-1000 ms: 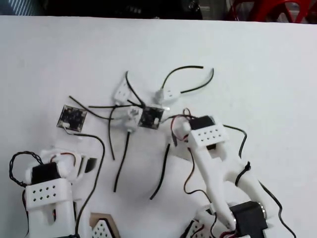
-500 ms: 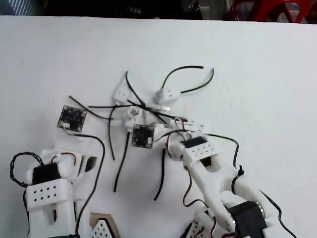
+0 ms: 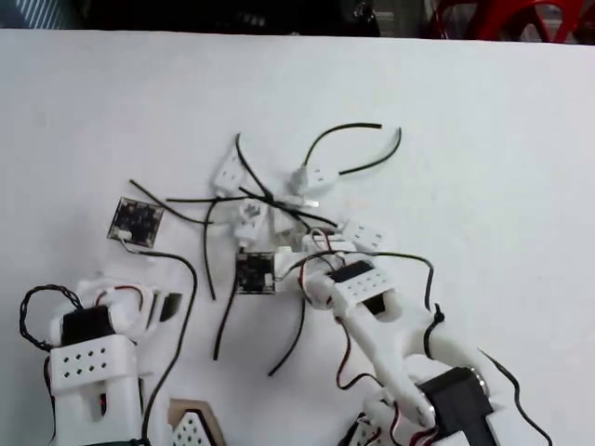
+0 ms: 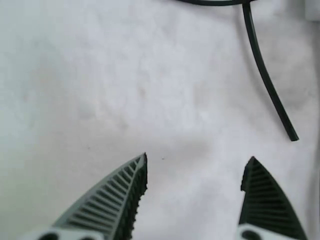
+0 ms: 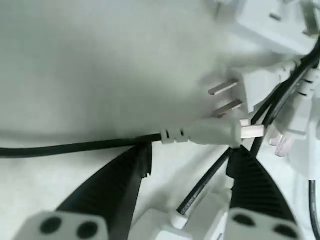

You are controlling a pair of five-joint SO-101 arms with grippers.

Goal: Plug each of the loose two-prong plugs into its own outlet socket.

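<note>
White outlet sockets lie on the white table, near the middle. White two-prong plugs (image 3: 231, 172) (image 3: 311, 175) (image 3: 363, 234) with black cords lie tangled around them. My right gripper (image 3: 314, 276) sits at the cluster of plugs and sockets. In the right wrist view it (image 5: 191, 152) stands open, with a corded white plug (image 5: 210, 134) just past its fingertips and a second plug (image 5: 250, 90), prongs showing, beyond that. My left gripper (image 4: 196, 161) stands open over bare table at the front left (image 3: 160, 309).
A loose black cord end (image 4: 270, 85) lies beyond the left gripper. Black cords (image 3: 228, 307) trail toward the front of the table. The table's far edge (image 3: 297, 35) runs along the back. A brown piece (image 3: 191, 423) sits at the front edge.
My right arm has drawn back toward the front and left. Its camera board and cable moved with it. The left arm stayed still.
</note>
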